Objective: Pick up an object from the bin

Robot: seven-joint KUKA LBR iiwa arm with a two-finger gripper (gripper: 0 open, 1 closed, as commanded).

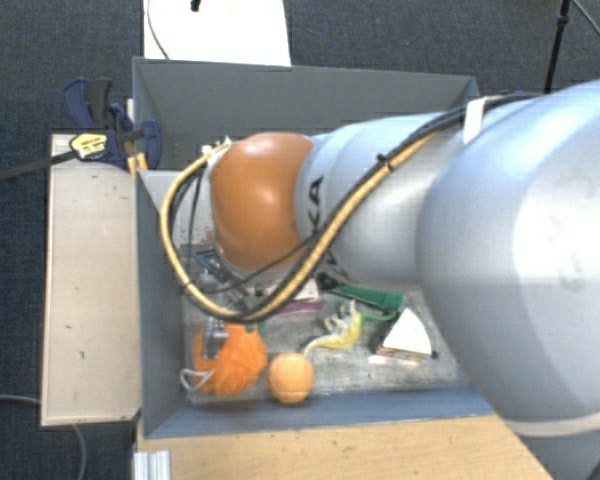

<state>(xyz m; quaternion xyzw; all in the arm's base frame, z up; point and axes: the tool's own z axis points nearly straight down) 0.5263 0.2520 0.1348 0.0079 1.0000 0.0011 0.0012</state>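
Orange fuzzy ball (235,360) not lifted yet; peach ball (291,378) just right of it. Hand (213,286) near it, open or closed: cannot tell. Grasp and lift pending.

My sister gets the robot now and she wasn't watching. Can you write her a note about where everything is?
Gripper: low in the bin, front left, right beside the fuzzy orange ball; its grip is hidden under the arm.
Nearby things: smooth orange ball, yellow piece, white wedge, green piece.
Done: nothing seen lifted yet.
Left: grasp one thing and lift it out.
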